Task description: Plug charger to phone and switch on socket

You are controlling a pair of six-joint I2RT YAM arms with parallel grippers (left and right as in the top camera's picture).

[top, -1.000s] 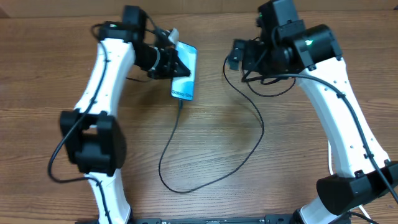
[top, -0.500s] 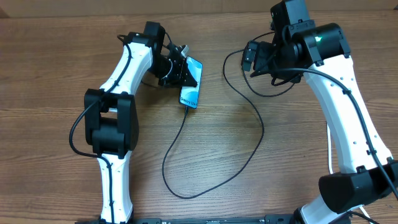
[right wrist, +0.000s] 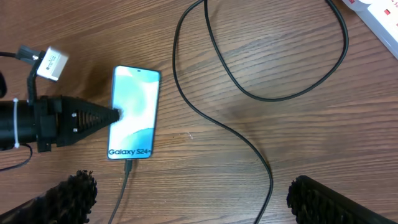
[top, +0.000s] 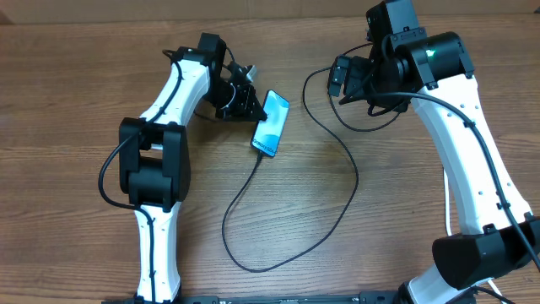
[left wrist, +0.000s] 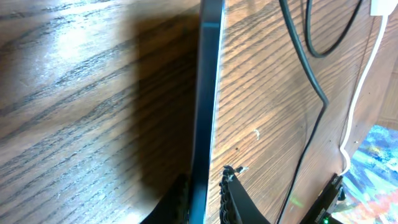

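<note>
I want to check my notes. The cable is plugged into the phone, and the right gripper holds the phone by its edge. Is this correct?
One error: the left gripper holds the phone by its edge, not the right gripper, which is open. The right wrist view shows it. The cable is plugged into the phone.

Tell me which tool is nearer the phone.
Left. The left tool is at the phone, fingers on either side of its edge. The right tool hangs open well off on the phone's other side, clear of it.
</note>
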